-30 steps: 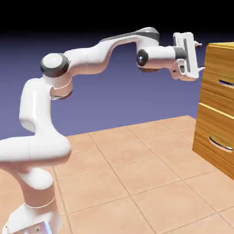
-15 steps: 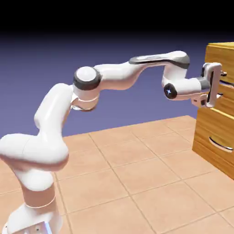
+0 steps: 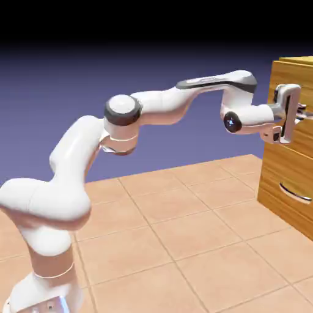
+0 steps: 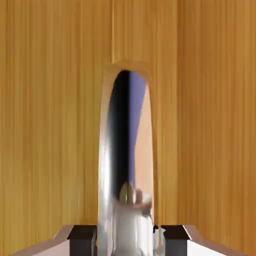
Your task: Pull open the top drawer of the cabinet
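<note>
— Gripper first: what's it doing?

— It's clamped on the handle, one fingertip on each side of the silver bar, at the front of the cabinet.

— And the drawer that we want?

— The top drawer is right behind that handle, uppermost in the cabinet's front. It looks barely out of the cabinet, if at all. I can't tell more, since the hand covers part of the front.

— So which step are we at?

— I'd call it the grasp, with the pull only starting or about to start. Most of the opening is left to do.

— What does the next move need?

— A straight draw away from the cabinet's front, level, with the grip kept firm. The bar is smooth and curved, so a sideways or tilting pull could let the fingertips slide off.

— Anything in the drawers?

— Can't say. No inside shows in either view. The lower drawer, beneath it in the cabinet, looks closed too.

— Does that one matter?

— Only as something to leave alone. Its own handle is on the cabinet's front, well below the gripper.
</note>
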`<state>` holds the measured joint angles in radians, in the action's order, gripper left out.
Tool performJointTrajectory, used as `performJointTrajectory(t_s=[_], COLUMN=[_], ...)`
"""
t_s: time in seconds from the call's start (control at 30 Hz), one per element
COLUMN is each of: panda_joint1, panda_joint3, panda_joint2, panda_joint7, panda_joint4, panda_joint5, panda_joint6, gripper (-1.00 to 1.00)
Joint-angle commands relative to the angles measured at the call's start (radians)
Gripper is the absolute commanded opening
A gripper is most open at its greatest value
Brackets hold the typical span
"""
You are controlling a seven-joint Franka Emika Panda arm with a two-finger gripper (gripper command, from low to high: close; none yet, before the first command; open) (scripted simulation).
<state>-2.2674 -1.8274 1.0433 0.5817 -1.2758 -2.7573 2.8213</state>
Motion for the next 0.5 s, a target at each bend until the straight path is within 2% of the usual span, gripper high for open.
performJointTrajectory(t_s=[0.0, 0.47], panda_joint1=[0.025, 0.425], panda_joint3=[0.012, 0.233], panda_joint2=[-0.009, -0.13], panda_joint7=[-0.014, -0.166], panda_joint4=[-0.036, -0.544], panda_joint5=[-0.009, -0.076], panda_joint6=[-0.012, -0.165], gripper=[-1.0, -1.0])
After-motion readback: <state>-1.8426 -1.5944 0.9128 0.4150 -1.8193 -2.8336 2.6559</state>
